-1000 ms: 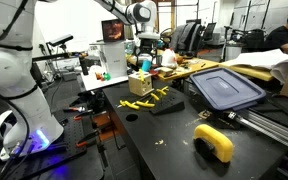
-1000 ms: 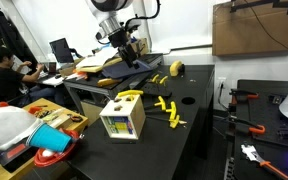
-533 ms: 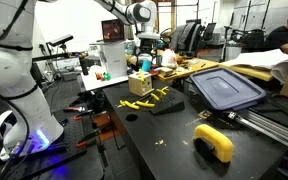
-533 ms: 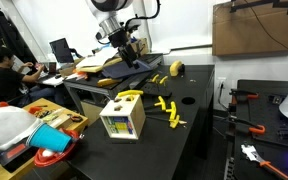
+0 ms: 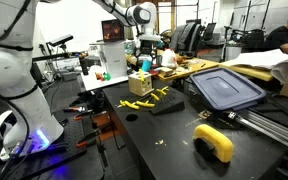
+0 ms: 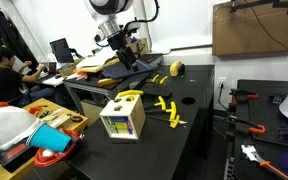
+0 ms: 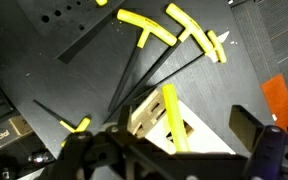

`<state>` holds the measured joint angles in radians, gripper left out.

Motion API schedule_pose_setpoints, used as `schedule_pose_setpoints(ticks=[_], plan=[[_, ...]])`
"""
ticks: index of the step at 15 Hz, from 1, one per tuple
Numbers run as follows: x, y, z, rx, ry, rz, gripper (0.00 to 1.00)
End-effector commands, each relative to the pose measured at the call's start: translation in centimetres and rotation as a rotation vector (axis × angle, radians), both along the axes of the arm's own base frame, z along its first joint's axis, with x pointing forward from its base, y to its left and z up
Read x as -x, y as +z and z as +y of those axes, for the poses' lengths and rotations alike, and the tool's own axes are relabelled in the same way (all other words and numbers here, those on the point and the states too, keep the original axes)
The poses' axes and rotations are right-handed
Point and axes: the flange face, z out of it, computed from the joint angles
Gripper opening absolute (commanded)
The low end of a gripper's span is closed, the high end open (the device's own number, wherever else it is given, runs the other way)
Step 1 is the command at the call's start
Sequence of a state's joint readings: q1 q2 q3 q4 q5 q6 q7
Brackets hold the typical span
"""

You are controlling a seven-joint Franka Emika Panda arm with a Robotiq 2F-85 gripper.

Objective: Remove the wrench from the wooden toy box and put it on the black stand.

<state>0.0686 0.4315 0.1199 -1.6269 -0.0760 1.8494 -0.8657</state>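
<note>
Hangs with end effector (image 6: 124, 50) spread apart, empty, above wooden toy box (image 6: 122, 122) at centre-left; yellow wrench (image 6: 130, 95) at its top, black stand (image 5: 168, 104) near.

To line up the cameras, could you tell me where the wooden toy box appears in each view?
In an exterior view: wooden toy box near centre, on the table.
In an exterior view: box lower, left of centre.
Wrist view: box lower centre-right.
Shared landmark: yellow T-handled tools beside it.
</note>
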Motion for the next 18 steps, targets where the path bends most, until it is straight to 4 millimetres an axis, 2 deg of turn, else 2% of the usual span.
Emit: schedule_pose_setpoints(ticks=[1, 5, 6, 13, 16, 18], plan=[[-1.8, 0.0, -0.4, -0.063, 0.101, -0.029, 1.0], [-2.9, -1.0, -1.1, -0.164, 0.203, -0.044, 1.0], [-4.6, -3.1, -1.5, -0.203, 0.214, -0.045, 1.0], [-7.6, -10.2, -2.8, -0.436, 0.245, 0.002, 1.0], [-7.8, -11.0, -3.7, -0.448, 0.202, 0.03, 1.0], [-7.9, -10.0, -5.1, -0.423, 0.171, 0.017, 1.0]])
